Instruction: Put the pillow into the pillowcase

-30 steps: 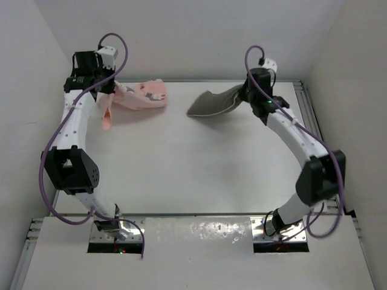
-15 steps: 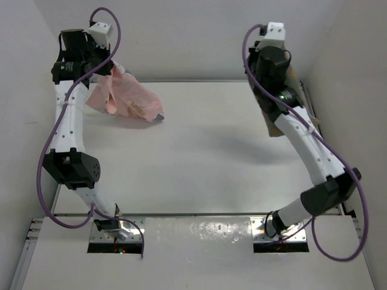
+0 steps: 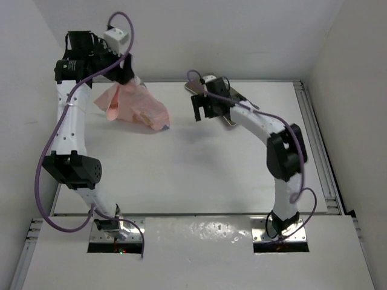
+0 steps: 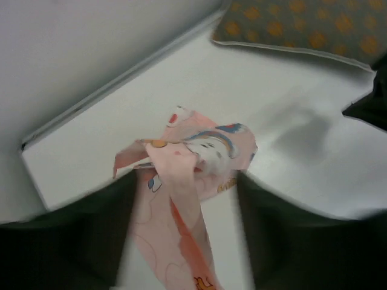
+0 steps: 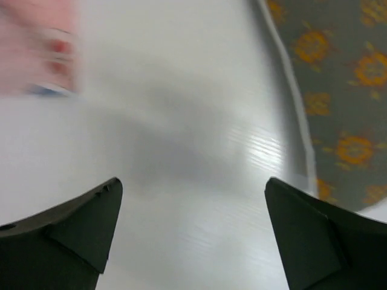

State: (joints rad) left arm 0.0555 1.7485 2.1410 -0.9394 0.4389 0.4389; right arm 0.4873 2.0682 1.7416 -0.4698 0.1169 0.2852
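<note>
The pillowcase point(image 3: 132, 107), pink with cartoon prints, is falling through the air over the table's back left. A strip of it point(image 4: 181, 181) runs between the wide-apart fingers of my left gripper point(image 3: 124, 77), which is open above it. The pillow point(image 3: 230, 119) is olive-grey with orange dots and white piping, and lies at the back middle, mostly hidden under my right wrist. It also shows in the top right corner of the left wrist view as the pillow point(image 4: 302, 24). My right gripper point(image 3: 202, 113) hovers open over bare table, with the pillow point(image 5: 338, 90) to its right and the pillowcase point(image 5: 36, 54) to its left.
The white table point(image 3: 199, 175) is boxed in by white walls at the back and both sides. A metal rail point(image 3: 314, 133) runs along its right edge. Purple cables loop off both arms.
Both grippers have opened. The right arm swung from the back right to the back middle and let the pillow go. The left gripper released the pillowcase, which is still falling towards the table.
</note>
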